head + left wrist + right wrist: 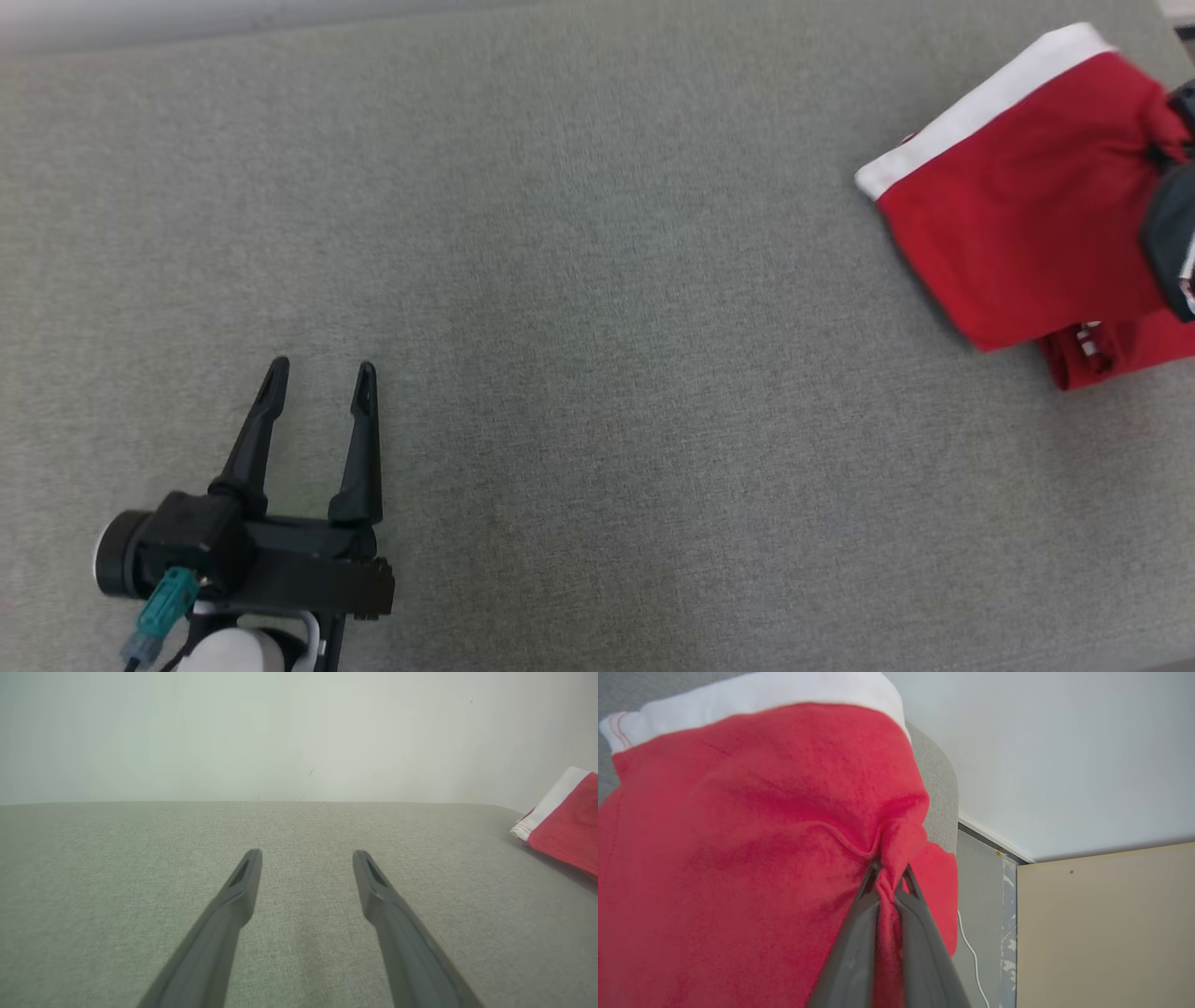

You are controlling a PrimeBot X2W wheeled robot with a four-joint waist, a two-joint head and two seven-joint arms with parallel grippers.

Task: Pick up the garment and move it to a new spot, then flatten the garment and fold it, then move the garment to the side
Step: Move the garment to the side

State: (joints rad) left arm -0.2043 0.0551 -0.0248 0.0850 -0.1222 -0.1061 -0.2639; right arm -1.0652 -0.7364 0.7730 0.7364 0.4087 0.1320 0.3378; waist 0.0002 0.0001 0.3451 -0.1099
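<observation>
Right gripper point(889, 879) pinches the red, white-banded fleece garment point(1018, 215) at far right; the spread left gripper point(322, 367) sits well apart.

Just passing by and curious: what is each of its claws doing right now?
Left gripper: open, holding nothing.
Right gripper: shut on the red garment.
</observation>
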